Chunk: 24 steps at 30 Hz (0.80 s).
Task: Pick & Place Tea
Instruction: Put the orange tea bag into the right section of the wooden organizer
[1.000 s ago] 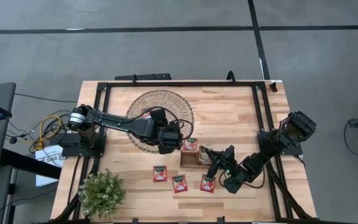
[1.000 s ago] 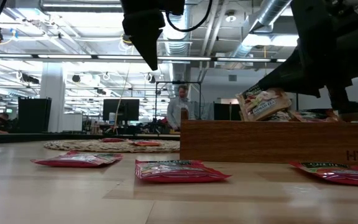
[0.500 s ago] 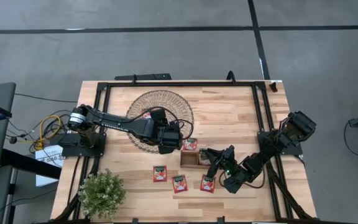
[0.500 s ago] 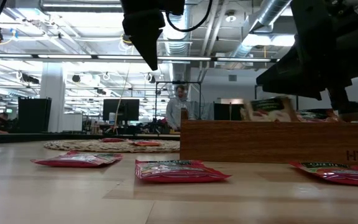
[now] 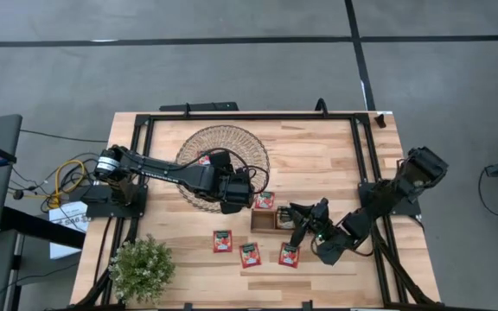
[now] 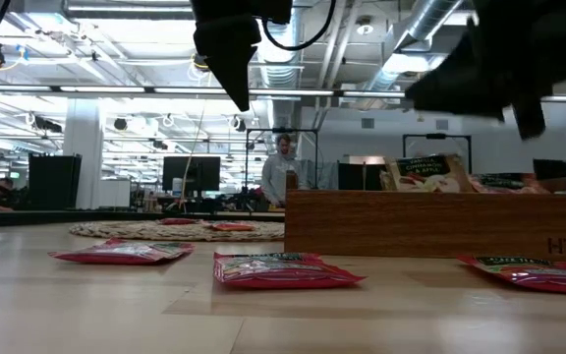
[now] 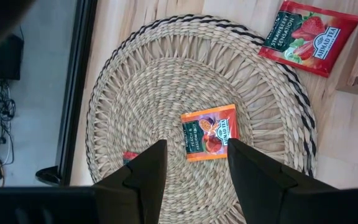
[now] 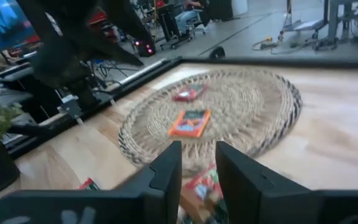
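Observation:
The wooden tray point(image 5: 263, 221) point(image 6: 440, 224) stands near the table's middle. A beige tea sachet point(image 6: 426, 173) stands tilted in it, leaning on other sachets. My right gripper point(image 5: 295, 218) point(image 8: 197, 168) hovers open just above the tray's right part, touching nothing. Red tea sachets lie flat on the table in front of the tray point(image 5: 222, 241) point(image 5: 250, 254) point(image 5: 289, 254), and one lies behind it point(image 5: 265, 200). My left gripper point(image 5: 232, 204) point(image 7: 194, 168) hangs open above the wicker mat point(image 5: 223, 142), where an orange sachet point(image 7: 209, 132) and a red one point(image 5: 204, 158) lie.
A small potted plant point(image 5: 141, 268) stands at the near left corner. A black frame point(image 5: 249, 116) runs along the table's edges. Bare wood point(image 5: 318, 164) lies between the mat and the right arm's base. A person point(image 6: 285, 167) stands far back in the room.
My right gripper has let go of the beige sachet, which has dropped from a tilted hold down into the tray and now leans there. The gripper has then risen clear of the tray.

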{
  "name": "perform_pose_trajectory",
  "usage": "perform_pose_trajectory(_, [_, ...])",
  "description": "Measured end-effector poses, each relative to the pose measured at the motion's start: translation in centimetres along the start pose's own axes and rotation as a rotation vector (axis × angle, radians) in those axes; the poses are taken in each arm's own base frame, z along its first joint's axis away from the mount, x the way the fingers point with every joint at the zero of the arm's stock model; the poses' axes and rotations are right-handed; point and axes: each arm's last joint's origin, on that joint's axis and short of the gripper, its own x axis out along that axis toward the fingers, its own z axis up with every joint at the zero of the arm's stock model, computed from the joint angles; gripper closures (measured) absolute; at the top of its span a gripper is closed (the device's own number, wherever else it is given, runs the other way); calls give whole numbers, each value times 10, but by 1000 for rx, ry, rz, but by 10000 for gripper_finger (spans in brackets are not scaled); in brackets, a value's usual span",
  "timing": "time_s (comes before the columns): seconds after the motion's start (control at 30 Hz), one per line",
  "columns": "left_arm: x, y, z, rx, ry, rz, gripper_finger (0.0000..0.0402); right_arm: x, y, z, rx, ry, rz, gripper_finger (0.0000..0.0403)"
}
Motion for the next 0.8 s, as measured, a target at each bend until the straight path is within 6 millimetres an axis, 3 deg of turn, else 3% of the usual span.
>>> perform_pose_trajectory(0.4, [-1,-3,0,-4,16,-91,239,-23,-10,89,-165,-87,41,342])
perform_pose_trajectory(0.6, [1,-3,5,-11,-20,-100,239,-36,-37,119,-226,-84,32,368])
perform_pose_trajectory(0.8, [5,3,12,-8,-68,-105,239,-56,-72,130,-216,-28,71,400])
